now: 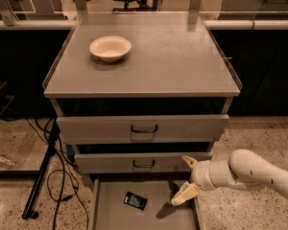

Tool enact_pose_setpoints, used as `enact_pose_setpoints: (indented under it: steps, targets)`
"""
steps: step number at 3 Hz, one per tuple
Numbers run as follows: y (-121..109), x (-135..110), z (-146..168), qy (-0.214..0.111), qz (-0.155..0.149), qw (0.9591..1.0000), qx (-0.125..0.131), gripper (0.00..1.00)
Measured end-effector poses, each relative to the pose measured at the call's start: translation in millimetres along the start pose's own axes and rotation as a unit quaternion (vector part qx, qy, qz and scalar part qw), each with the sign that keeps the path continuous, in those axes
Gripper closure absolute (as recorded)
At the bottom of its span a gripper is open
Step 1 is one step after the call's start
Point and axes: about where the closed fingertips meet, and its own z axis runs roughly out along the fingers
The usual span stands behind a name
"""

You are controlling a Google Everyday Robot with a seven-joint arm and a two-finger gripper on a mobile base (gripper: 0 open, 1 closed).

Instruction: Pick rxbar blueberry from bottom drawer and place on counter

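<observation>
The rxbar blueberry (135,201), a small dark wrapper with white lettering, lies flat on the floor of the open bottom drawer (115,214), left of its middle. My gripper (186,178) hangs over the drawer's right side, to the right of the bar and apart from it. Its two cream fingers (184,194) stand spread apart, open and empty. The counter (173,56) is the grey top of the cabinet, above the two shut upper drawers.
A cream bowl (110,48) sits on the counter's back left. The two upper drawers (143,127) have dark handles. A black stand and cables (43,176) lie on the floor to the left. My white arm (259,172) comes in from the right.
</observation>
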Motion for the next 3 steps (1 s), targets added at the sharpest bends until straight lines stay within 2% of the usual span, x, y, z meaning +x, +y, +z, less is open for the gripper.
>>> enact_pose_setpoints:
  steps: [1,2,3]
  targets:
    - [-3.7,-2.9,-3.4,-0.009,0.005,0.9999,-0.006,0.00]
    - [-1.1,-0.5,6.1,0.000,-0.001,1.0000,-0.005,0.00]
    - [7.4,32.4,48.4,0.028,0.007,0.9995,-0.012,0.00]
